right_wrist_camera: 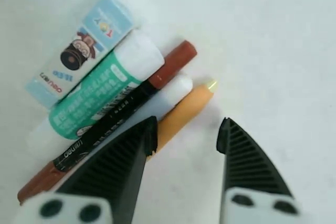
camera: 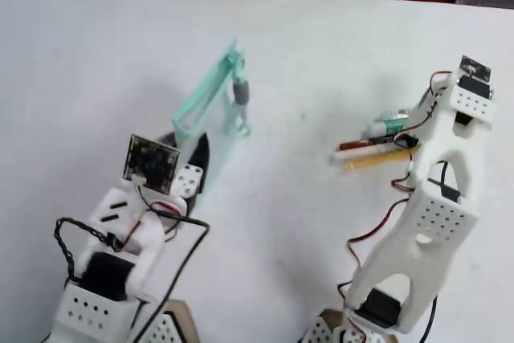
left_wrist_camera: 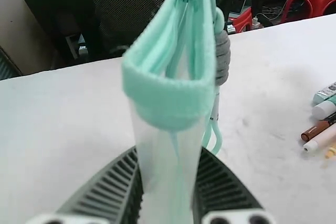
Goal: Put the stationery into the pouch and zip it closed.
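so, barely started. in the lower left of the high view the left gripper (camera: 195, 162) is clenched on the bottom edge of the pouch (camera: 210, 94), which stands up on end, leaning toward upper centre of the frame. in the left wrist view the pouch (left_wrist_camera: 168, 98) rises from between the jaws, mint band across the middle of the frame, clear wall below it. a grey tab (left_wrist_camera: 223, 59) hangs at its side, and the zip pull sits at top centre. can't tell whether the zip is open. nothing shows through the clear wall, so i judge the pouch holds no stationery yet.

centre of the high view is bare table (camera: 96, 54). the stationery (camera: 373, 146) lies in a tight row at middle right, well apart from the pouch, partly under the right arm.

in the right wrist view, from upper left toward centre: eraser (right_wrist_camera: 79, 51), glue stick (right_wrist_camera: 100, 95), brown marker (right_wrist_camera: 157, 74), white pen (right_wrist_camera: 176, 87), orange pen (right_wrist_camera: 184, 111), all side by side and touching. the right gripper (right_wrist_camera: 188, 127) is released, jaws spread and holding nothing. one jaw sits over the orange pen's body, the other over bare table beside it.

done: pouch held up. left: every item needs picking and dropping in, then the zip. likely the first pick is the orange pen.
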